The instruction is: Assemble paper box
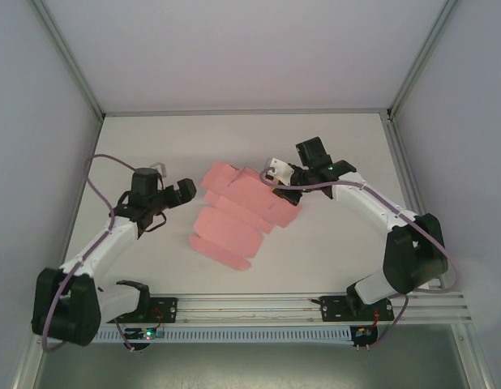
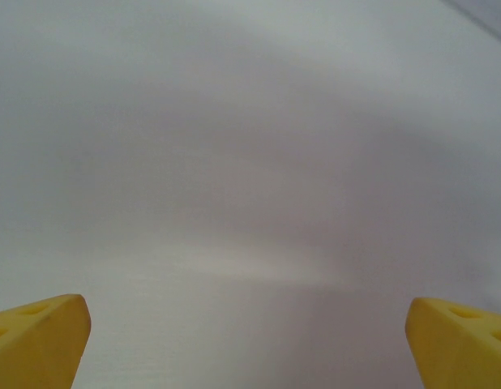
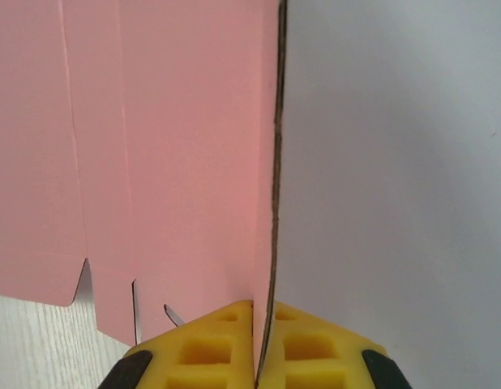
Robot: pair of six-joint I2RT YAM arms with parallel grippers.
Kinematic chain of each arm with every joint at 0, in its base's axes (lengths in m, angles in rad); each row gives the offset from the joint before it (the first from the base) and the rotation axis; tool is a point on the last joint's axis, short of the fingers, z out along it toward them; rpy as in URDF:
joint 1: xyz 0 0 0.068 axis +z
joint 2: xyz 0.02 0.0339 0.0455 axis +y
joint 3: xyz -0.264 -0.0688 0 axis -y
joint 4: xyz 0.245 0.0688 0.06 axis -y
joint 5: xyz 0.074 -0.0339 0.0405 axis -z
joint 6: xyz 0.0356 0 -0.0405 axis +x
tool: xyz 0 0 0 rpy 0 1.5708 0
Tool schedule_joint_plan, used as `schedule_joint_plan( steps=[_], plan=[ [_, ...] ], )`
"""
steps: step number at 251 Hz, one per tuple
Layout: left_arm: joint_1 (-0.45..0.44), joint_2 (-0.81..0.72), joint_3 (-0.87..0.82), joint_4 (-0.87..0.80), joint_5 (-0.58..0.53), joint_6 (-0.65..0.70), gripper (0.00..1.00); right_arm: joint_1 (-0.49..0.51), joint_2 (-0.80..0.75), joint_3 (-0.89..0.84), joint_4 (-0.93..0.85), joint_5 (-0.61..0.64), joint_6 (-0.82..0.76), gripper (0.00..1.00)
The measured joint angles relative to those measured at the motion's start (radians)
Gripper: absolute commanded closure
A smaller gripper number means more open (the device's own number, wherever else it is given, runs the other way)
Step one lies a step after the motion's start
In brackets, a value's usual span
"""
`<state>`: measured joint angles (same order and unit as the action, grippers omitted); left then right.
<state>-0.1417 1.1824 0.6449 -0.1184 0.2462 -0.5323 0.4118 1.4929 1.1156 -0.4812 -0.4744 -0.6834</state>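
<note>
Right gripper [image 3: 257, 328]: closed on the paper box [image 3: 169, 154], a plain pink card. In the right wrist view the two yellow pads [image 3: 206, 350] meet on a thin edge of the card, which runs edge-on as a dark line straight ahead from between them. The pink face with its fold lines and cut slots spreads ahead of the fingers and to one side of them. On the other side is the pale underside of the raised panel. From above, this gripper [image 1: 274, 181] holds the card at its far right corner, and the rest of the sheet, still unfolded with flaps and tabs, is held up over the white table [image 1: 331, 243] and reaches from the fingertips toward the other arm. Left gripper [image 1: 184, 191]: open. In the left wrist view its yellow fingertips [image 2: 36, 340] stand wide apart at the lower corners, with nothing between them and bare table surface [image 2: 250, 162] ahead. From above, this gripper sits just beside the card's near left edge, fingers pointing toward it. They do not touch it. The card lies between the two grippers, nearer the centre of the table.
</note>
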Motion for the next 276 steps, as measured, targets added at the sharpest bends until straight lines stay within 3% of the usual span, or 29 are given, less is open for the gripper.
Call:
schedule_joint_plan(
  steps=[96,165,190,231,276],
  plan=[
    [-0.012,0.068,-0.035,0.157,0.275,0.027,0.00,-0.018,-0.019,-0.001,0.030,-0.034,0.031,1.00],
    [-0.138,0.187,0.018,0.211,0.298,0.092,0.00,-0.017,-0.017,-0.023,0.031,-0.043,0.053,1.00],
    [-0.179,0.228,0.059,0.207,0.238,0.111,0.00,-0.014,-0.015,-0.034,0.044,-0.043,0.063,1.00],
    [-0.241,0.292,0.145,0.134,0.005,0.136,0.01,-0.002,-0.015,-0.045,0.067,-0.031,0.084,1.00],
    [-0.305,0.326,0.160,0.116,-0.153,0.148,0.00,0.017,-0.015,-0.045,0.074,0.025,0.097,1.00]
  ],
)
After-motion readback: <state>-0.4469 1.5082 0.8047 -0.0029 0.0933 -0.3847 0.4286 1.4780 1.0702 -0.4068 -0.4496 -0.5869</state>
